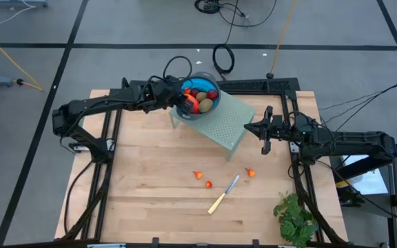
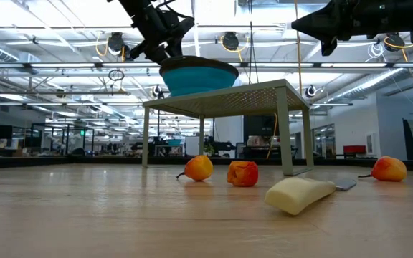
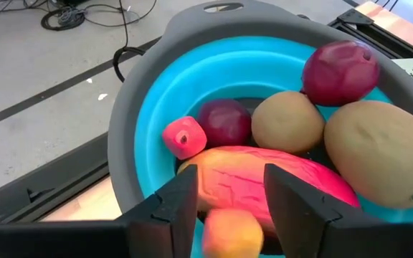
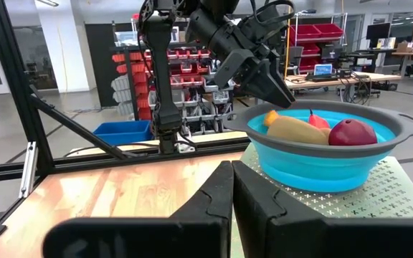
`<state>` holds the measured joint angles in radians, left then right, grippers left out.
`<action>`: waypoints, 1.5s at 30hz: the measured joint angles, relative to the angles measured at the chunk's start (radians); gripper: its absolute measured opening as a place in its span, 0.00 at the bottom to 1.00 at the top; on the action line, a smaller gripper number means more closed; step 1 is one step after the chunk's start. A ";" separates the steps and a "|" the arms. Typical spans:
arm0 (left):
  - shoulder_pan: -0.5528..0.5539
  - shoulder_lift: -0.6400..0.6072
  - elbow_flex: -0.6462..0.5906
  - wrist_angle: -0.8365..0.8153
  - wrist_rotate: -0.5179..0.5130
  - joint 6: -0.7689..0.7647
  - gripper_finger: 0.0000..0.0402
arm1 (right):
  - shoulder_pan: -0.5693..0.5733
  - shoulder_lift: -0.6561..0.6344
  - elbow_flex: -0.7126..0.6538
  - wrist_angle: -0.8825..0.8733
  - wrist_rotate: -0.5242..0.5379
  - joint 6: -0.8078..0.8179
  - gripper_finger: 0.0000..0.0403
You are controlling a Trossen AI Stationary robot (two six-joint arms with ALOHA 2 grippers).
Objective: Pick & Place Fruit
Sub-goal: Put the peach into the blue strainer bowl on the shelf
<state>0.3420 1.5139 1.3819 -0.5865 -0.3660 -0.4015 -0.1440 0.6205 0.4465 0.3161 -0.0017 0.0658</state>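
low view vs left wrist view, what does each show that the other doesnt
Only the low view: three small orange-red pieces on the table in front of the perforated stand, the knife's pale handle, and the shut right gripper hanging high.
Only the left wrist view: the bowl's contents, two brownish-green ovals, two dark red balls, the long red-orange piece.
Both: the blue bowl and the left gripper over it.

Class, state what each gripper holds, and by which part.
Nothing. The left gripper stands open over the bowl, a small orange fruit loose between; right gripper shut, empty.
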 joint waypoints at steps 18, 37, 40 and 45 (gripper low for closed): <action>-0.049 -0.052 -0.001 -0.025 0.027 0.041 0.44 | 0.000 0.000 0.000 -0.025 -0.003 0.068 0.00; -0.218 -0.145 0.000 -0.121 0.045 0.111 0.44 | 0.000 0.000 0.000 -0.150 -0.162 0.071 0.00; -0.233 -0.156 0.000 -0.116 0.048 0.102 0.44 | 0.000 -0.001 0.000 -0.162 -0.162 0.071 0.00; -0.253 -0.153 0.000 -0.118 0.053 0.101 0.44 | 0.000 0.000 0.000 -0.165 -0.164 0.079 0.00</action>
<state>0.0887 1.3605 1.3819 -0.7044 -0.3130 -0.3008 -0.1440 0.6201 0.4465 0.1511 -0.1661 0.1448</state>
